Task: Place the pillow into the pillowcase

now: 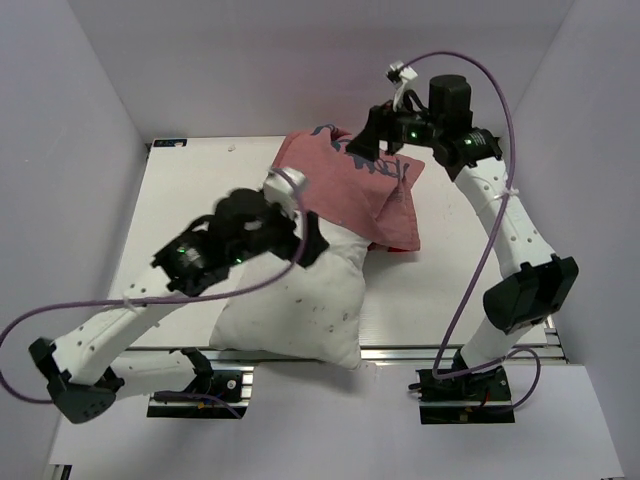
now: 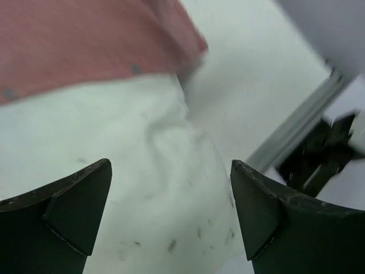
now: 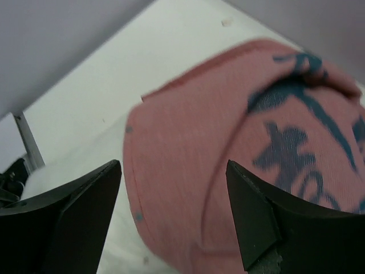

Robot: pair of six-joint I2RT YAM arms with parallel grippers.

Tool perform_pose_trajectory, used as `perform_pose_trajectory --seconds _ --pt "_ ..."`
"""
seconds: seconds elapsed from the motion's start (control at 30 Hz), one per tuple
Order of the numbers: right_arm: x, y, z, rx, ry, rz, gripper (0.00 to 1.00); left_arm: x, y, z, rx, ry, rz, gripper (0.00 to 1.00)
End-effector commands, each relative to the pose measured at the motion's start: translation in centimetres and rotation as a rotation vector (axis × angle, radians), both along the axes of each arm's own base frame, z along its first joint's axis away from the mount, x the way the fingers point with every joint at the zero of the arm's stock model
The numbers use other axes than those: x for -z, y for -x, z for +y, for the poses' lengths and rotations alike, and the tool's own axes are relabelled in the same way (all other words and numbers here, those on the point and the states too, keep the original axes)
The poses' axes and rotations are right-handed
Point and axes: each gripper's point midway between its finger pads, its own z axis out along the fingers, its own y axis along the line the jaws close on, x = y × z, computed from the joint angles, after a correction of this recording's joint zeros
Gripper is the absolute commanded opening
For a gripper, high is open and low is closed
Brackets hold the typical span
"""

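Both pairs of jaws stand wide apart and grip nothing, so the step in hand, as I judge it, is to take hold of the pillowcase [image 1: 352,185] hem and draw it on over the pillow [image 1: 300,305]. Bring your left gripper [image 2: 171,212] down to the line where pink cloth meets white, and pinch only the thin cover, not the stuffing under it. Your right gripper [image 3: 174,212] hovers over the far end of the cover; use it to steady that end so the pillow does not slide away as you pull. Work one corner at a time, since the cloth looks floppy and likely to bunch. The pillow lies on the table [image 1: 190,190], its far part inside the cover, its near part bare, puffy and white with small dark specks, one corner reaching the near edge. The cover shows a faded pink face with navy marks, and a redder strip peeks out at its right
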Motion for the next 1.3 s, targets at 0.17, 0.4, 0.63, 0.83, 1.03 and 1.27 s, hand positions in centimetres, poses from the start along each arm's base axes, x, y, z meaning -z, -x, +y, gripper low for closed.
perform_pose_trajectory --seconds 0.17,0.4,0.63,0.83,1.03,1.27 --pt "3.7 5.5 -4.8 -0.002 0.194 -0.173 0.84 9.4 3.5 1.0 -0.115 -0.426 0.081 0.96" --pt "9.3 8.7 -8.7 0.042 0.329 -0.226 0.89 9.1 5.7 -2.2 -0.037 -0.388 0.045 0.98" --pt "9.3 7.8 -11.7 0.144 0.302 -0.178 0.90 12.5 7.6 -7.1 -0.062 -0.786 -0.061 0.98" --pt "9.4 7.6 -13.2 0.198 0.277 -0.155 0.89 19.0 5.7 -3.3 -0.256 -1.042 -0.078 0.98" --pt "10.5 8.4 -14.1 0.223 0.274 -0.138 0.89 20.9 1.0 -0.2 -0.409 -1.141 -0.111 0.74" --pt "11.9 9.7 -14.6 0.231 0.277 -0.124 0.89 15.1 -3.5 -1.8 -0.463 -0.907 -0.068 0.00"
